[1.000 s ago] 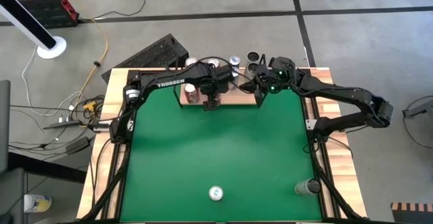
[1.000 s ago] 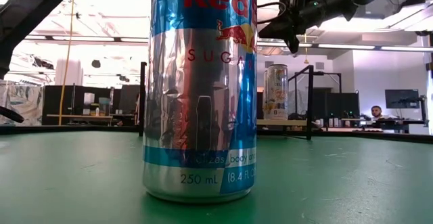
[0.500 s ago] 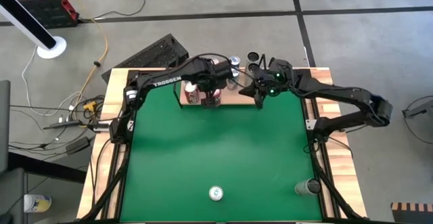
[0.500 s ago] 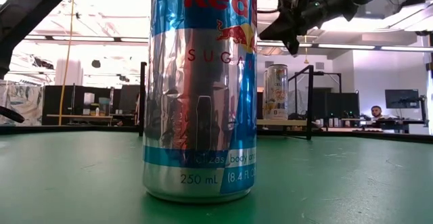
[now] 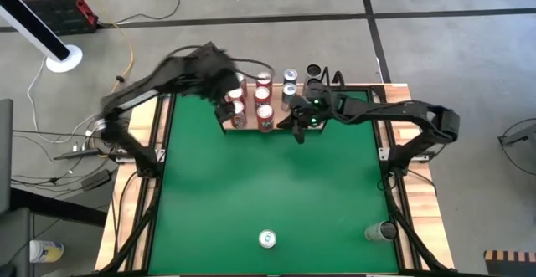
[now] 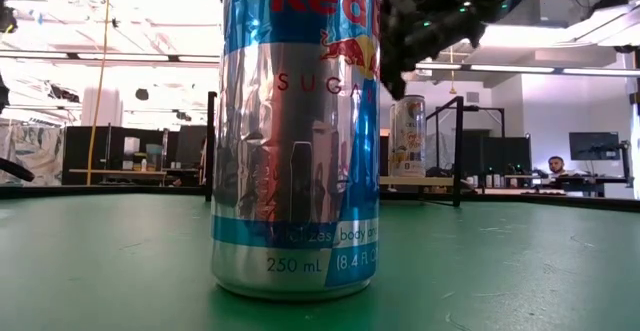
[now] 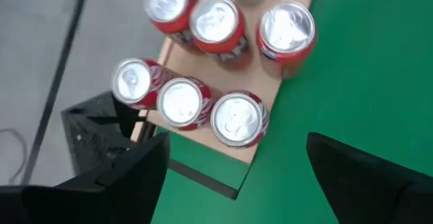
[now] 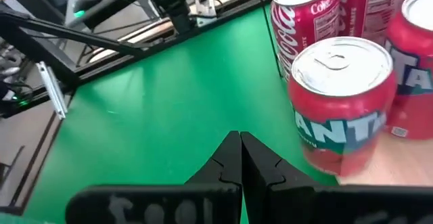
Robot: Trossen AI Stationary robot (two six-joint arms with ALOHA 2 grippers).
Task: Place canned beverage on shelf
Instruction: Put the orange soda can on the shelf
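2 cans stand apart on the green table (image 5: 268, 176) at its near edge: a blue-and-silver energy drink can (image 6: 296, 131), upright and filling the low view, and a dark can (image 5: 384, 230) toward the right corner. Wide bare green between these and the far edge.

Far edge: shelf (image 7: 260, 85), a light-wood board, carrying 6 red soda cans (image 7: 237, 118) upright in 2 rows of 3, tops showing. Cans close together, some touching. More cans (image 5: 290, 76) on the board's right part.

Right gripper (image 5: 298, 131) hangs over the green just in front of the shelf's right part, fingers (image 8: 230, 158) pressed together, nothing between them. A red can with white lettering (image 8: 340, 102) stands just beside it on the board's edge.

Left gripper (image 7: 230, 166) is raised above the shelf's left end, blurred from above; fingers spread wide, empty.
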